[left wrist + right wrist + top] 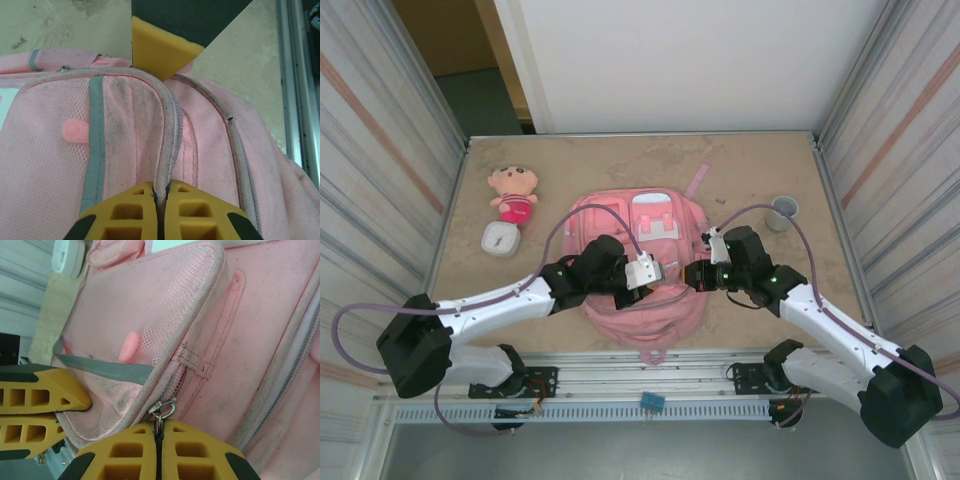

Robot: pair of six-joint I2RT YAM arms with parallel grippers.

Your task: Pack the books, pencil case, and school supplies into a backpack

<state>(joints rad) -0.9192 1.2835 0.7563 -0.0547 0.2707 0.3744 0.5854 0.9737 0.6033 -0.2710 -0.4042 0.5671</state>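
Near the middle of the tabletop's near edge lies the backpack (645, 315), front face up. Its long axis runs from the near edge to the far edge. The end with the white-trimmed pockets points at the far edge, and a small loop sits at its near end.

My right claw (159, 432) is closed on the metal zipper pull (162, 408) at a pocket corner. My left claw (161, 190) is pinched shut on the piped seam close by, and the two claws almost meet over the bag's middle.

Loose on the tabletop are a plush doll (513, 193) and a small white box (500, 238) toward the left edge, and a grey cup (783, 212) toward the right edge. From that I judge the packing itself is done and only zipping up remains. How much of the zip is closed I cannot tell.
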